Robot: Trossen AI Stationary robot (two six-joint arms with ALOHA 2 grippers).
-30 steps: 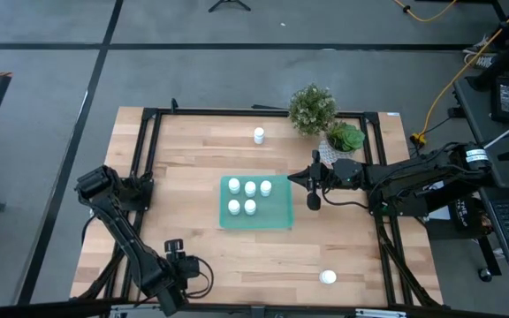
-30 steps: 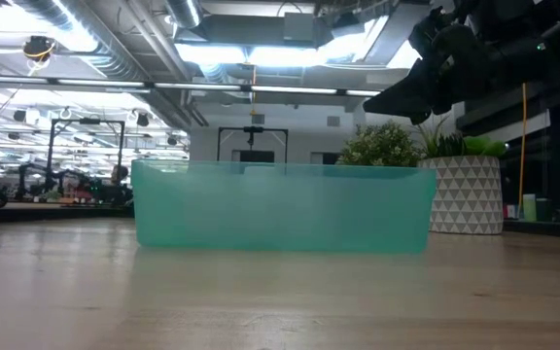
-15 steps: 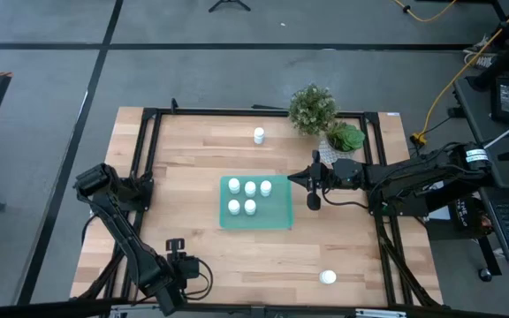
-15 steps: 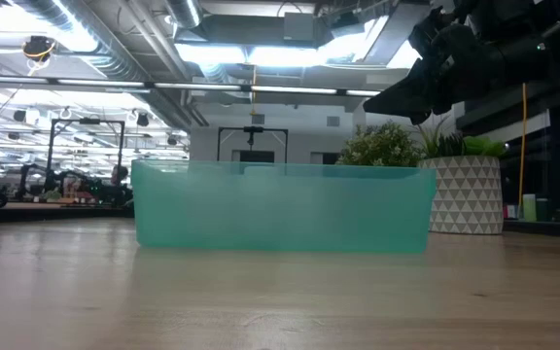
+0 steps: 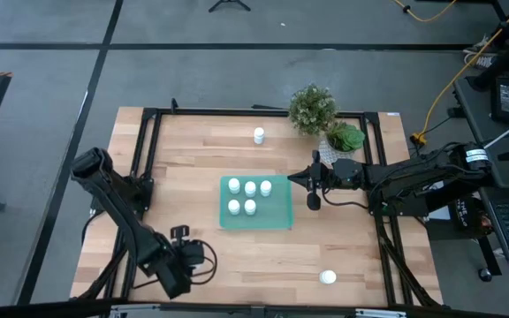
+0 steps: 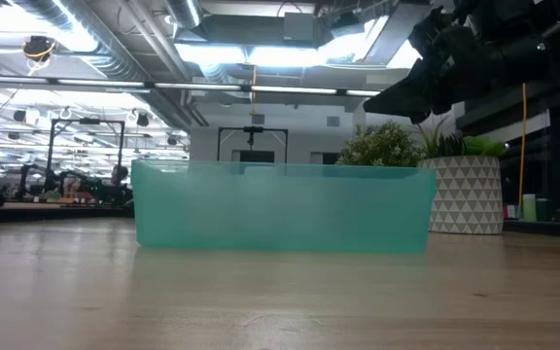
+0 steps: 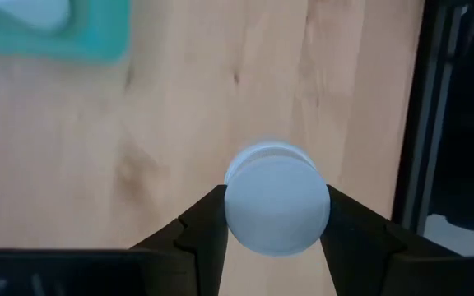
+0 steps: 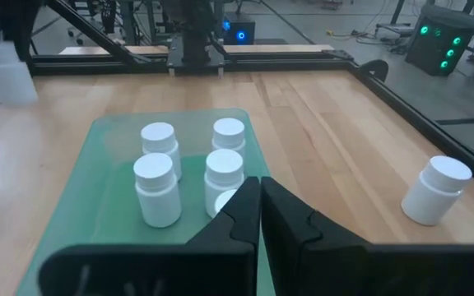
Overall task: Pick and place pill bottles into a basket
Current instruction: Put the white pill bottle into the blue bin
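Pale wood worktop [image 5: 193, 168], dark frame round it. Far left and near: left pincer [image 5: 203, 256] is rising over the near-left part of the worktop, its fingers [image 7: 200, 226] clamped on either side of a white held bottle [image 7: 276, 205], cap facing the wrist camera; a corner of the teal basket shows beyond it in that view, so the bottle is not yet over the basket. Centre: basket [image 5: 255, 202], a teal translucent tray, holds five pill bottles [image 5: 250, 188], three in the far row and two in the near row, all upright; the right-hand part of the tray stands bare, room for more. From table height the basket [image 6: 282, 206] reads as a frosted green wall and the bottles inside cannot be made out. Far of the basket, a far bottle [image 5: 259, 135] stands alone near the far edge. Right: right pincer [image 5: 313, 185] hangs just beside the basket's right wall, fingers [image 8: 241, 215] pressed together, nothing between them. Behind it a leafy plant [image 5: 312, 108] and a patterned pot [image 6: 465, 194]. Near right: a stray bottle [image 5: 328, 277] close to the near edge. Tally as seen: five placed, one in the grip, two loose; I count eight in all, so well past halfway.
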